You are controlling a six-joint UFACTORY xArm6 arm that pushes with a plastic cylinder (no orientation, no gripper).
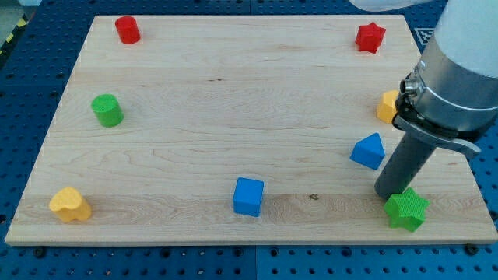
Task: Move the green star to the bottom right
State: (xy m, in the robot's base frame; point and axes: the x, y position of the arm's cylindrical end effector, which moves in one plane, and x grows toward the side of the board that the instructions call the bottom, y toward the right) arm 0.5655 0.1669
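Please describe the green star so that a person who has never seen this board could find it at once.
Look at the wooden board and go to its corner at the view's bottom right. There the green star lies, with my tip right against its upper left side. The other green block, a green cylinder, is round and stands far away at the view's left.

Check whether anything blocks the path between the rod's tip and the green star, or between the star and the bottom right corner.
Nothing visible does. My tip sits right against the green star, at its upper left. The star is already near the board's bottom right corner. The blue block lies above, off the path.
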